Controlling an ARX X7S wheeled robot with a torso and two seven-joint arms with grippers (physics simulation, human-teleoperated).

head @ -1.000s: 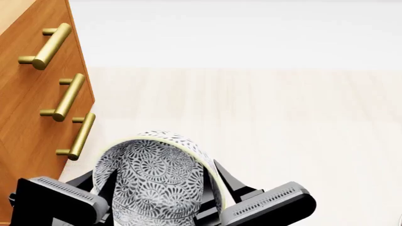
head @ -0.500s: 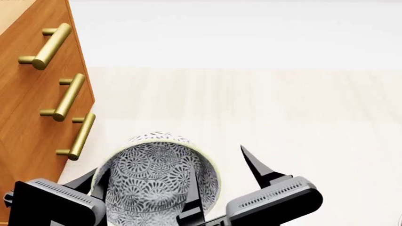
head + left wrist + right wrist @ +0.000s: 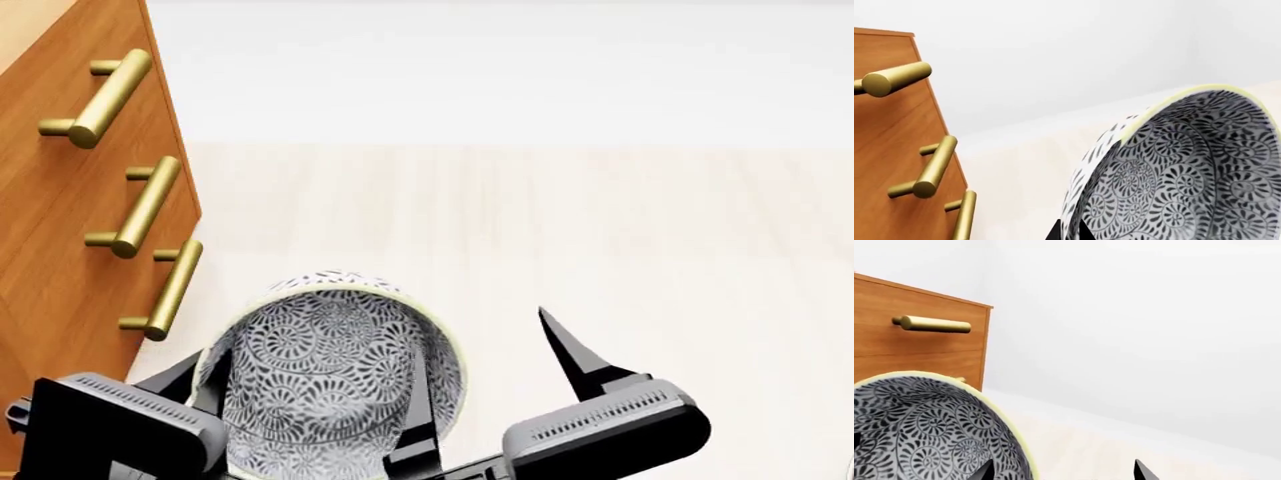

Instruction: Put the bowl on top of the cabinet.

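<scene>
The grey floral bowl (image 3: 334, 375) hangs low in the head view, tilted with its opening toward the camera. My left gripper (image 3: 207, 378) is shut on the bowl's left wall. In the left wrist view its two black tips (image 3: 1069, 231) pinch the rim of the bowl (image 3: 1187, 170), one inside and one outside. My right gripper (image 3: 490, 378) stands open beside the bowl's right side, its inner finger (image 3: 419, 405) against the wall and its outer finger well clear. The orange-brown cabinet (image 3: 60, 250) rises at the left, its top partly in view. The right wrist view shows the right gripper (image 3: 1062, 471), the bowl (image 3: 921, 430) and the cabinet (image 3: 921, 350).
Three brass bar handles (image 3: 140, 205) stick out from the cabinet front toward the bowl. Pale wood floor (image 3: 561, 230) stretches ahead and to the right, meeting a white wall (image 3: 507, 70) at the back.
My right gripper has opened, let go of the bowl's right rim and drawn off to the right. The bowl stays in the left gripper and has swung slightly.
</scene>
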